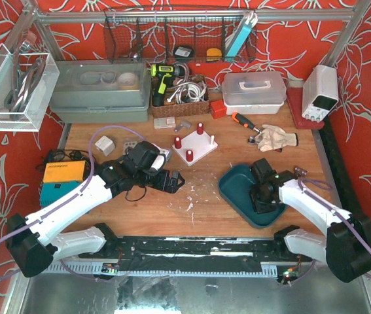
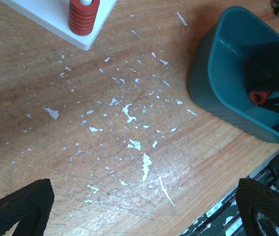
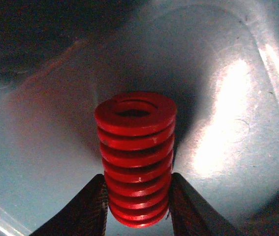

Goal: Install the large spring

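A large red coil spring point(image 3: 135, 147) lies on its side between my right gripper's point(image 3: 137, 206) fingers point(image 3: 87, 209), which are shut on its coils, inside the teal tray point(image 3: 228, 123). In the top view the right gripper point(image 1: 262, 191) is down in the tray point(image 1: 234, 186). The spring's end shows in the left wrist view point(image 2: 259, 96). The white peg base point(image 1: 192, 152) with three red-capped pegs stands left of the tray; its corner point(image 2: 46, 12) and one small red spring point(image 2: 83, 14) show in the left wrist view. My left gripper point(image 2: 144, 206) is open and empty over bare wood.
A screwdriver point(image 1: 244, 122), a glove point(image 1: 278, 137) and a red block point(image 1: 218, 108) lie behind the tray. A grey bin point(image 1: 100, 91), a cable basket point(image 1: 178, 95) and a clear box point(image 1: 254, 90) line the back. An orange and blue box point(image 1: 64, 173) sits at the left.
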